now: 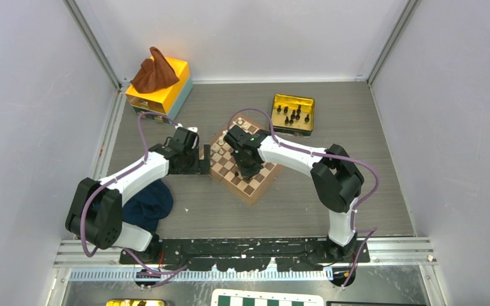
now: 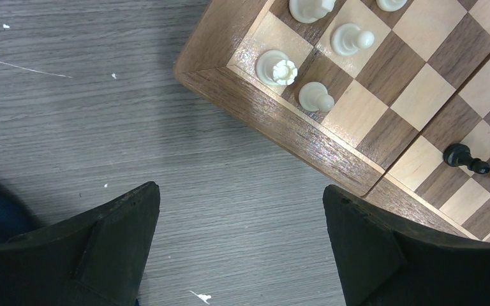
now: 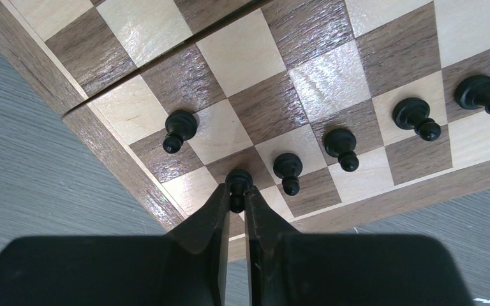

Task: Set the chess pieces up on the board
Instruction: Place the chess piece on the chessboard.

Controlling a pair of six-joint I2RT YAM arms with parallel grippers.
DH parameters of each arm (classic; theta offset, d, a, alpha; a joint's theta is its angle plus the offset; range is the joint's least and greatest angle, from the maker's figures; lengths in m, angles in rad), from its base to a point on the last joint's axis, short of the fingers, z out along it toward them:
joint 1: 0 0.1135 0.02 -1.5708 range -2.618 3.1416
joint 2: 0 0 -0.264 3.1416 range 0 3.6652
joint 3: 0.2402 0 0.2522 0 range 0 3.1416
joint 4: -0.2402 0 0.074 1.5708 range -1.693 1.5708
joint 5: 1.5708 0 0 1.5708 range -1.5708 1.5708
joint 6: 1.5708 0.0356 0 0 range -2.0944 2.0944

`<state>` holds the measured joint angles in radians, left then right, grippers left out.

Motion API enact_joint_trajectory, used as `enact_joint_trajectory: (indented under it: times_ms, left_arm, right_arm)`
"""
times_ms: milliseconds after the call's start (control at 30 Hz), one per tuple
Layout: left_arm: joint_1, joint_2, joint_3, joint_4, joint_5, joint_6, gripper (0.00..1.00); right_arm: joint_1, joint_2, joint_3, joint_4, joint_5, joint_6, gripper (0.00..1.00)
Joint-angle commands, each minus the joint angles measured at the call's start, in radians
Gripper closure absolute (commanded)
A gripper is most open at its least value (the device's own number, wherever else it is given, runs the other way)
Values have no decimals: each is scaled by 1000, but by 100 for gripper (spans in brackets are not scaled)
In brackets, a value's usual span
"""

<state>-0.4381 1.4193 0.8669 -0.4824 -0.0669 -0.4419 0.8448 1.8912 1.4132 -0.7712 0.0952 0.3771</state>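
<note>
The wooden board [image 1: 250, 193] lies at the table's middle, turned diagonally. In the right wrist view my right gripper [image 3: 237, 194] is shut on a black pawn [image 3: 238, 180] over a dark square near the board's rim [image 3: 111, 156]; whether its base touches I cannot tell. Several other black pawns [image 3: 287, 169] stand in a row beside it. My left gripper [image 2: 240, 191] hangs open over bare table just off the board's corner [image 2: 274, 121], holding nothing. Cream pieces [image 2: 277, 68] stand on that corner, and two black pieces [image 2: 462, 156] show at the right.
A gold tin [image 1: 275, 115] at the back right holds several black pieces [image 1: 293, 116]. At the back left, a brown cloth [image 1: 155, 71] lies on a yellow box [image 1: 175, 80]. A blue cloth [image 1: 148, 205] lies by the left arm. A green-and-white board [image 1: 268, 299] sits below the bases.
</note>
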Motion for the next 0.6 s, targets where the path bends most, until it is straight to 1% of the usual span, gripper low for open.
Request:
enact_joint_trajectory:
  times_ms: [0,367,567]
  left_arm:
    - [2,-5,18,37,9,-11,0]
    - [-3,-4,18,37,9,-11,0]
    - [-5,-3,18,37,8,-12,0]
  right_arm:
    - [6,-23,9,2,-1,16,87]
    - [7,-18,1,10,-8,19,71]
    - [6,-21,4,9,-6,17,69]
